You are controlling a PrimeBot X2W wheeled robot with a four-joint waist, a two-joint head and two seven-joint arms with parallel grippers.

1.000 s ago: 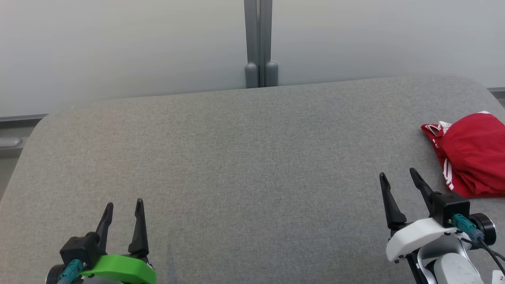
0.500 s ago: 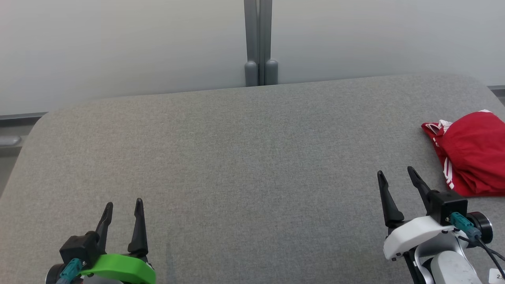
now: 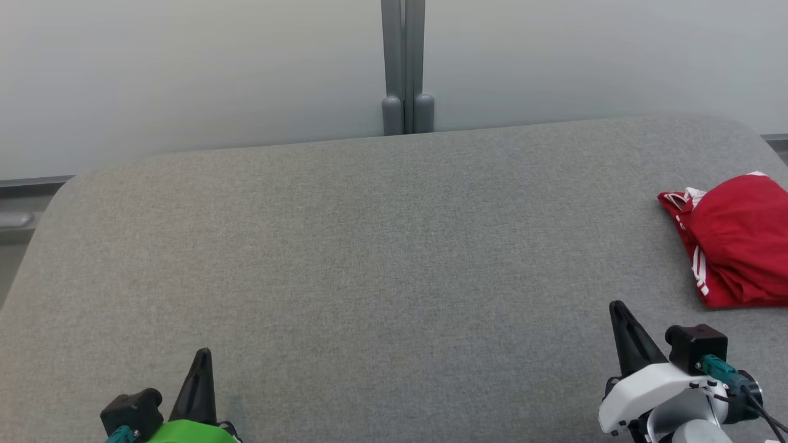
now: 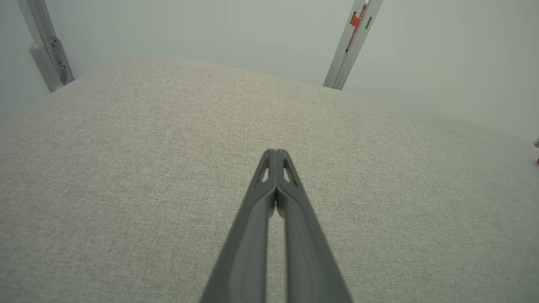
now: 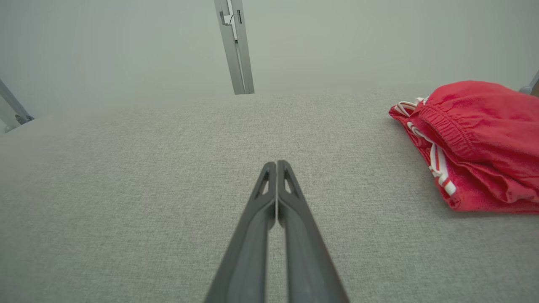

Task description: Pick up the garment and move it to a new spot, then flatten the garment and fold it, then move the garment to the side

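Both grippers closed, nothing held.
- right gripper (image 3: 617, 306): fingers pressed together to one point, nothing between them, hanging over bare table (image 3: 369, 246).
- left gripper (image 3: 202, 354): the same, tips meeting, nothing in them, also over bare cloth surface.

Garment (image 3: 735, 240): red, with white side stripes. It lies as a compact layered bundle ahead of the right gripper's tips and off to their right, apart from them, with a strip of table between. From the left gripper it is far to the right, well apart, with the right gripper in between. The right arm is clearly nearer.

Orientation: the striped edge is the side turned toward the right gripper. It runs roughly along the line the fingers point, slanting from far-left to near-right. In the right wrist view a gathered waistband sits on top. The bundle's far side runs out of the head view, so I cannot settle its long axis.

Judgement: a bundle at the right side of the table fits two stages, either waiting to be picked up or already folded and set aside. I cannot tell which. Any reach to it would go forward and rightward from the right fingertips.
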